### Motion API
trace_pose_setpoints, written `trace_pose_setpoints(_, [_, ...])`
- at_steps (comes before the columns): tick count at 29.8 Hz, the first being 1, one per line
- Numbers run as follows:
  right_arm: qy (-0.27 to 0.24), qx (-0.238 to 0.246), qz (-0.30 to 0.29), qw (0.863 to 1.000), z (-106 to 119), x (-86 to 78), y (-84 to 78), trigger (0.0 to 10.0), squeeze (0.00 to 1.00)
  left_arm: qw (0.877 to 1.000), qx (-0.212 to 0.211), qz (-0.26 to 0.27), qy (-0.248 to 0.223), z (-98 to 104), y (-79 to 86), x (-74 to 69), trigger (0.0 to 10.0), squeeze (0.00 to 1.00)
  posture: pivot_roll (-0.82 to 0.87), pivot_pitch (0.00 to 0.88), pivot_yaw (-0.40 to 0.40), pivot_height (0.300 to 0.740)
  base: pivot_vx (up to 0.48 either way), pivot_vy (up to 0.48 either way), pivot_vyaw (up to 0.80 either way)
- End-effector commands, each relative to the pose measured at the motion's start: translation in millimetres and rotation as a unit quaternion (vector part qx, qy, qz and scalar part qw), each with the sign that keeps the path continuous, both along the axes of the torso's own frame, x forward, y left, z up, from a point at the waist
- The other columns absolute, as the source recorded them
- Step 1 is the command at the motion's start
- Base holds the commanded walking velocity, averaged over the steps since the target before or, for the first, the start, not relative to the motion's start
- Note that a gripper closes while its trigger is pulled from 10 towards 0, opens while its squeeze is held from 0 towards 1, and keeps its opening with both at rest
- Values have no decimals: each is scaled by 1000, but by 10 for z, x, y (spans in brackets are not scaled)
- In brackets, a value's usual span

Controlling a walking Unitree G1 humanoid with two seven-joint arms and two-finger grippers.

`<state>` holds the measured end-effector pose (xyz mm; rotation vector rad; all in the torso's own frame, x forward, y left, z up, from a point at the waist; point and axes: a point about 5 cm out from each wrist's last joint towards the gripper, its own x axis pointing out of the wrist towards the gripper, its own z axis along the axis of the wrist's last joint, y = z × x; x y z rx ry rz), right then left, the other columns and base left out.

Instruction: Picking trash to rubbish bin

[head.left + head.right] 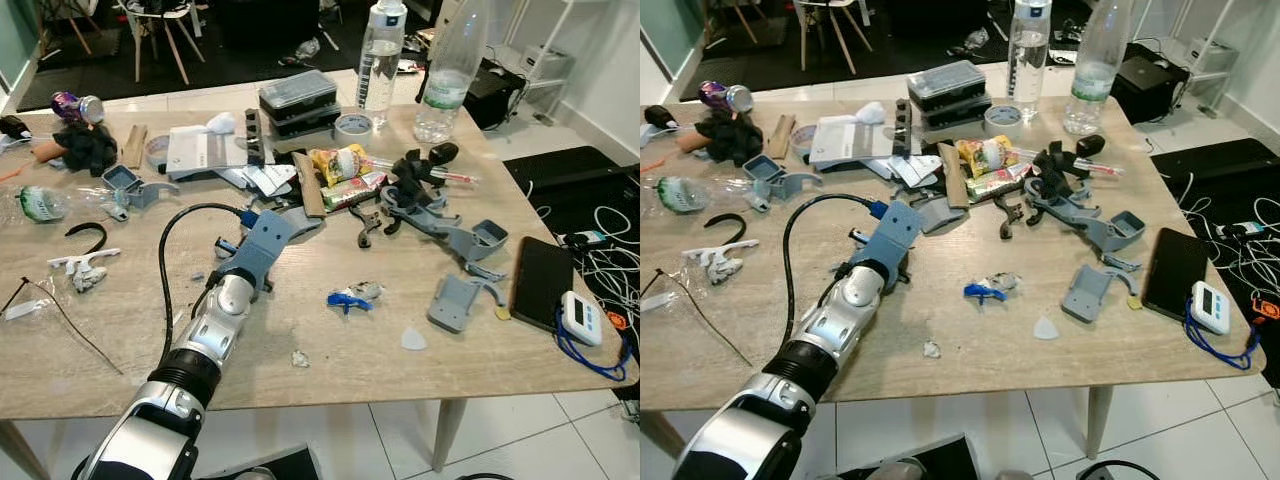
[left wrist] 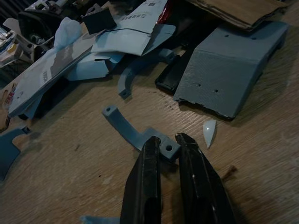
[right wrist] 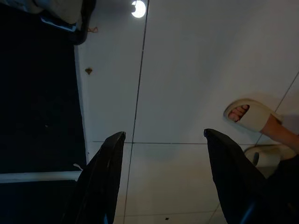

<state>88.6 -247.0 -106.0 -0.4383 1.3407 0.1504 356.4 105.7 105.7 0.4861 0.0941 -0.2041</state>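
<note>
A light wooden table stands on white floor tiles and is strewn with clutter: two clear plastic bottles at the upper middle of the frame, a roll of tape beside them, stacked dark cases, snack wrappers, grey printed plastic parts at the lower right, and a black phone near the right edge. A crumpled blue and clear wrapper lies in the middle of the frame.

The left arm reaches up from the lower left of the frame onto the table. In its wrist view, the left gripper sits low over the wood, its two black fingers drawn close together on the end of a small curved grey bracket. The bracket's lug lies between the tips, and the rest runs away toward the upper left of that frame. A grey wedge block lies beyond.

The right gripper hangs over the floor tiles with its fingers spread wide; a person's foot in a pale slipper is at the right of that frame.
</note>
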Motion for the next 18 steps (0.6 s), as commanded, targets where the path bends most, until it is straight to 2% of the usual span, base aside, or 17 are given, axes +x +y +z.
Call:
trace_pose_setpoints(1, [5, 6, -3, 1000, -18, -50, 29, 10000, 0, 1000, 1, 5, 7, -49, 33, -10, 0, 0, -47, 111, 23, 740, 0, 0, 0])
trace_pose_setpoints(4, [6, 10, -2, 1000, -32, -63, 73, 10000, 0, 1000, -9, 8, 9, -65, 61, -21, 0, 0, -47, 111, 23, 740, 0, 0, 0])
trace_pose_setpoints(8, [4, 13, -1, 1000, -42, -52, 124, 10000, 0, 992, -129, -12, 3, 47, -5, -11, 0, 0, -43, 112, 23, 740, 0, 0, 0])
trace_pose_setpoints(9, [3, 15, 0, 1000, -44, -43, 139, 10000, 0, 982, -186, -20, -6, 131, -29, 0, 353, 0, -42, 107, 21, 740, 0, 0, 0])
trace_pose_setpoints(10, [2, 16, 0, 1000, -46, -37, 150, 10000, 0, 974, -225, -27, -13, 192, -42, 7, 353, 0, -42, 107, 21, 740, 0, 0, 0])
trace_pose_setpoints(11, [2, 16, 0, 1000, -46, -37, 150, 10000, 0, 974, -225, -27, -13, 192, -42, 7, 353, 0, -42, 107, 21, 740, 0, 0, 0])
trace_pose_setpoints(12, [1, 18, 1, 1000, -47, -24, 168, 10000, 0, 955, -293, -41, -31, 331, -56, 16, 1373, 0, -40, 102, 18, 740, 0, 0, 0])
trace_pose_setpoints(13, [-1, 20, 4, 1000, -46, 4, 193, 10000, 0, 932, -354, -55, -54, 497, -40, 27, 1725, 0, -37, 92, 16, 740, 0, 0, 0])
trace_pose_setpoints(14, [-1, 20, 4, 1000, -46, 4, 193, 10000, 0, 932, -354, -55, -54, 497, -40, 27, 1725, 0, -37, 92, 16, 740, 0, 0, 0])
trace_pose_setpoints(15, [-7, 24, 8, 1000, -42, 73, 242, 10000, 0, 891, -437, -86, -85, 748, -7, 29, 6471, 0, -32, 83, 10, 740, 0, 0, 0])
trace_pose_setpoints(16, [-10, 25, 10, 1000, -37, 117, 269, 10000, 0, 874, -466, -101, -96, 852, 13, 27, 10000, 0, -32, 83, 10, 740, 0, 0, 0])
trace_pose_setpoints(17, [-10, 25, 10, 1000, -37, 117, 269, 10000, 0, 874, -466, -101, -96, 852, 13, 27, 10000, 0, -32, 83, 10, 740, 0, 0, 0])
trace_pose_setpoints(18, [-14, 26, 12, 999, -32, 159, 294, 10000, 0, 856, -493, -115, -106, 945, 33, 19, 10000, 0, -32, 83, 10, 740, 0, 0, 0])
